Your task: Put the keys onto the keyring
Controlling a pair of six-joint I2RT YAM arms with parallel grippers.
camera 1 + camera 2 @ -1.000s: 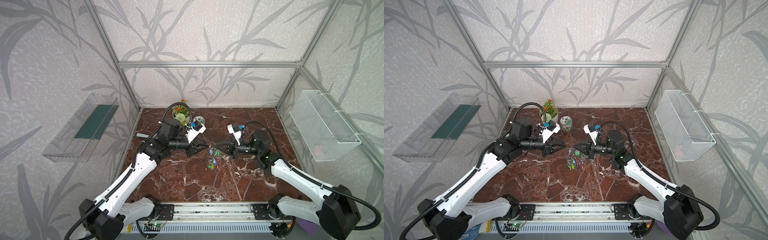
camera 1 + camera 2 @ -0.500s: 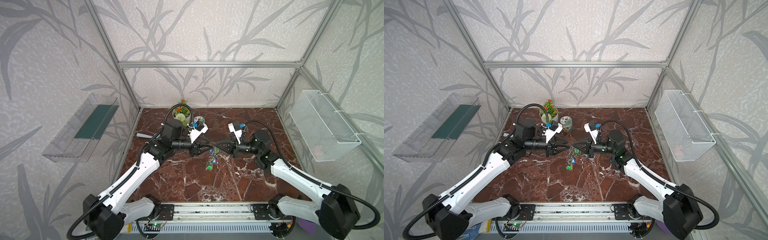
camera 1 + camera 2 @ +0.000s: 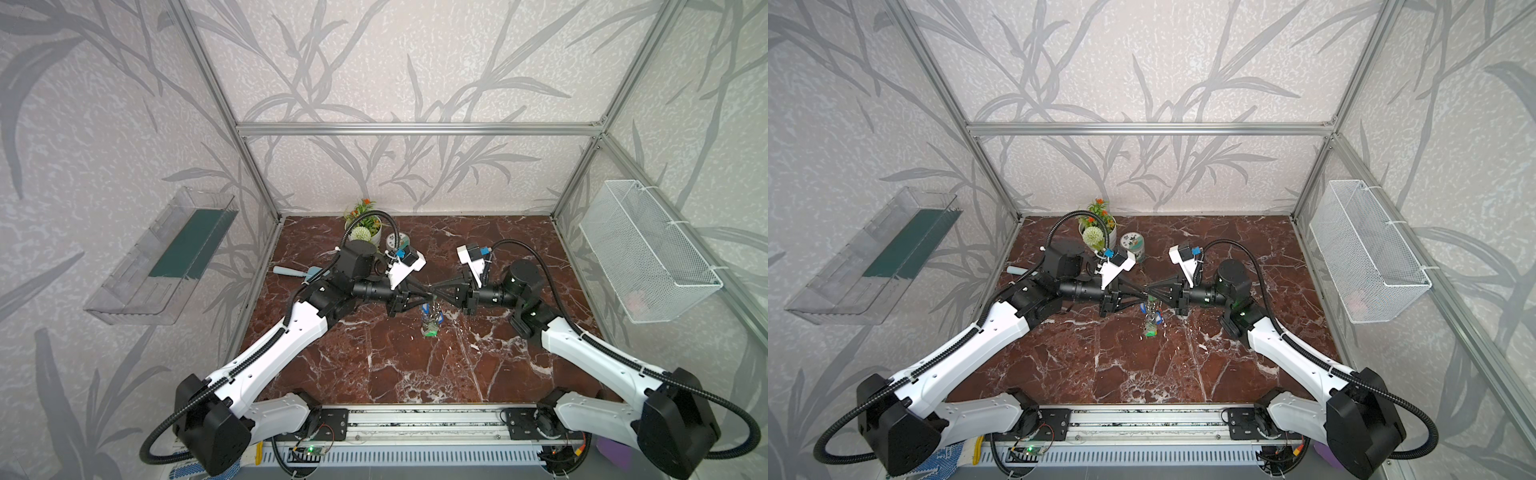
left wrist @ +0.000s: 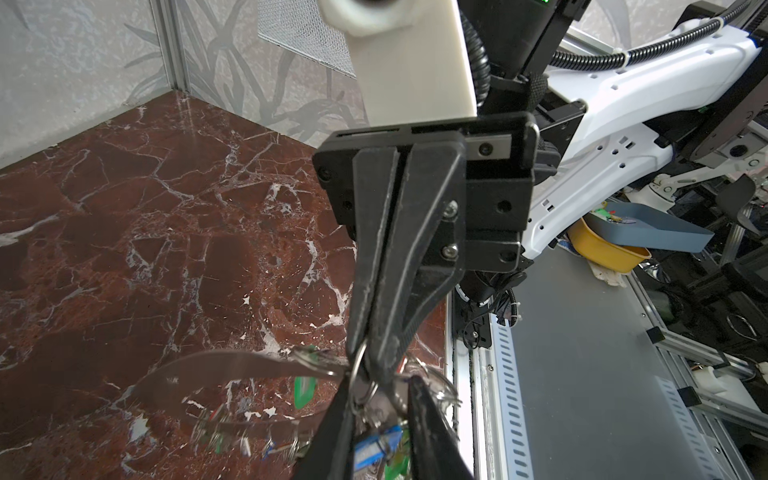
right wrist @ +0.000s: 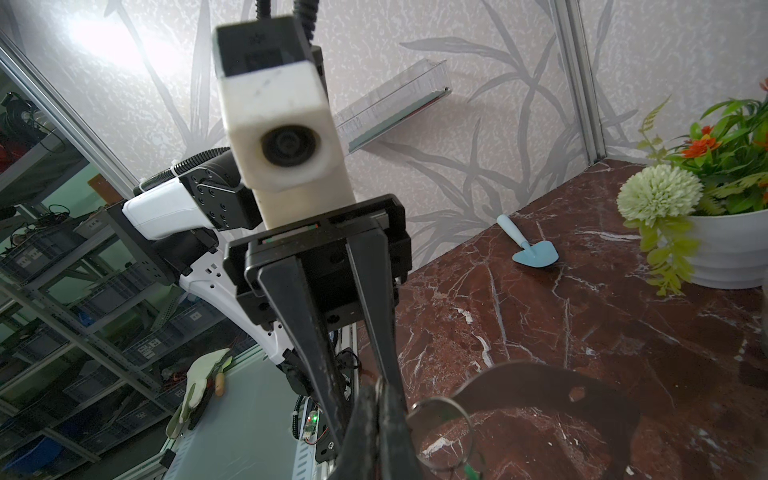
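Note:
Both grippers meet tip to tip above the middle of the marble table [image 3: 374,365]. My right gripper [image 3: 435,291] [image 5: 378,390] is shut on a small ring at the edge of the keyring [image 4: 232,361] [image 5: 540,384]. The keyring, a large metal hoop, hangs tilted. Under it the keys [image 3: 430,322] [image 3: 1152,320] dangle in a bunch, a blue one [image 4: 374,451] and green ones among them. My left gripper [image 3: 427,296] [image 4: 380,386] stands a little open. Its fingers [image 5: 299,324] straddle the right gripper's tips and the rings there. The left wrist view does not clearly show whether they touch a ring.
A white flower pot [image 3: 368,232] and a small tin [image 3: 392,241] stand at the back. A blue trowel [image 3: 291,272] lies at the left edge. A wire basket [image 3: 648,253] hangs on the right wall and a clear shelf [image 3: 166,257] on the left wall.
My left gripper has moved right until its tips reach the right gripper's tips, and its jaws have narrowed. The right gripper and the hanging bunch have barely moved.

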